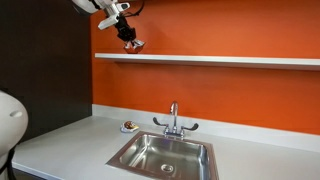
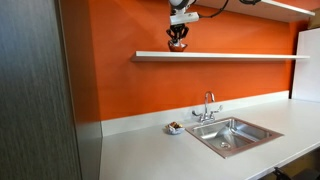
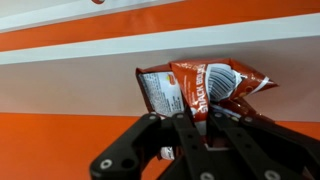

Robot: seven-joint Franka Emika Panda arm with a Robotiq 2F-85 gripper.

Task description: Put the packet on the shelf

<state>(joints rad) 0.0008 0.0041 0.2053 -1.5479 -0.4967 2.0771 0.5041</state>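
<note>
In the wrist view my gripper (image 3: 193, 122) is shut on the red packet (image 3: 195, 85), which has white markings and a crinkly wrapper. The packet hangs just over the long white-grey shelf (image 3: 80, 75) on the orange wall. In both exterior views the gripper (image 1: 130, 42) (image 2: 177, 43) is high up, just above the shelf (image 1: 230, 61) (image 2: 240, 56) near its end. The packet shows there only as a small reddish bit at the fingertips (image 1: 134, 45).
Below is a grey countertop (image 1: 70, 140) with a steel sink (image 1: 165, 155) and faucet (image 1: 174, 120). A small roundish red-and-white object (image 1: 129, 126) lies on the counter beside the sink; it also shows in an exterior view (image 2: 175, 127). A dark panel stands at the counter's end (image 2: 35, 90).
</note>
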